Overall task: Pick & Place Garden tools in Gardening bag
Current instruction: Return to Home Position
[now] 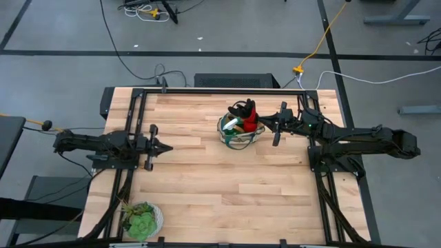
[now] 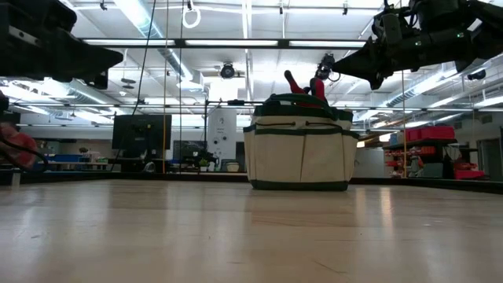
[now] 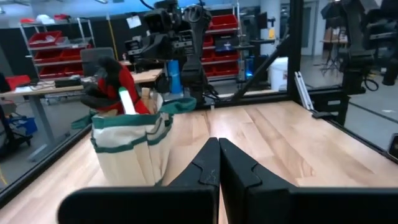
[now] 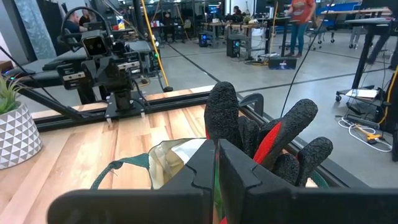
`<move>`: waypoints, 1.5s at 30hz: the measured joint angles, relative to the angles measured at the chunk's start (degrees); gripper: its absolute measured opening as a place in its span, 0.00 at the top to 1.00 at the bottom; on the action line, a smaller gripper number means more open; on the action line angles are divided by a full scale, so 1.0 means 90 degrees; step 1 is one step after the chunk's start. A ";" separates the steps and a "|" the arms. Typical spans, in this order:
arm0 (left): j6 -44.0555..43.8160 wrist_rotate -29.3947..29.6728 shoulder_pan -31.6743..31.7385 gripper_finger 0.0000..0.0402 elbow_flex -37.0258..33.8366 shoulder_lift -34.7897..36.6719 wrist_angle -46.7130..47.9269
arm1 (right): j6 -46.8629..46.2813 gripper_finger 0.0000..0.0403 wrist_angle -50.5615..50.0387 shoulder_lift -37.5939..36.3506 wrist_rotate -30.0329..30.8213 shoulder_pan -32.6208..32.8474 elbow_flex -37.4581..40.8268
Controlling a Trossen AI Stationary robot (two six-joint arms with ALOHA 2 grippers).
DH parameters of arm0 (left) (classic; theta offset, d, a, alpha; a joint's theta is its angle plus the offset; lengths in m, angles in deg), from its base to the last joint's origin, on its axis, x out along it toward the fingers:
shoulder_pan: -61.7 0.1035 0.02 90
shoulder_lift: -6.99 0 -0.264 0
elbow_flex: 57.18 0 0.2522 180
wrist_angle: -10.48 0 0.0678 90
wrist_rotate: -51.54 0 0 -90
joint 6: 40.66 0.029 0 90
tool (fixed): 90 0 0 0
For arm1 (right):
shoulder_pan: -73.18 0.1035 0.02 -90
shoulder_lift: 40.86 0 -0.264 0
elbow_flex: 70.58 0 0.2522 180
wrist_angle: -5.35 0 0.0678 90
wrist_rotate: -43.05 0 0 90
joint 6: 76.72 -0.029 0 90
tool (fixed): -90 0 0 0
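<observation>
Gardening bag (image 1: 224,131) stands upright on the far half of the table (image 1: 207,186), toward the right arm's side. Red-and-black gloves (image 1: 246,110) poke out of its top, cuffs down, fingers up. A white handle (image 3: 126,99) also sticks out of the bag. Other tools can't be made out inside, and none shows loose on the wood in the high view.

Right gripper (image 1: 266,125) hovers just beside the bag's rim, above table level. Its fingers are pressed together and hold nothing, with the gloves just ahead of them in its wrist view. Left gripper (image 1: 167,146) waits well apart on the left side, also clenched and empty.

Handling, judged:
- The gloves look soft, floppy and light with a grippy textured coating. A pinch on the bunched fingers or palm should hold them, and they fold when pushed down.
- The bag looks like thin fabric, light, with soft walls. A side knock could slide or tip it, so it is best taken at the trimmed rim or the looped handles, not the wall.
- The white handle looks stiff and smooth, so it is best pinched across its shaft.

Potted plant (image 1: 141,219) sits at the near left corner, not part of the job.
</observation>
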 joint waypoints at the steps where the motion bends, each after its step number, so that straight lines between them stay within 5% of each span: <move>1: -0.0004 0.0043 0.0000 0.99 0.0000 -0.0003 -0.0002 | 0.0000 0.95 0.0000 0.0000 0.0000 0.0000 0.0000; 45: -0.0340 -0.0067 0.0005 0.94 -0.0010 -0.0039 -0.0102 | 0.0000 0.95 -0.0005 0.0000 0.0000 0.0002 0.0000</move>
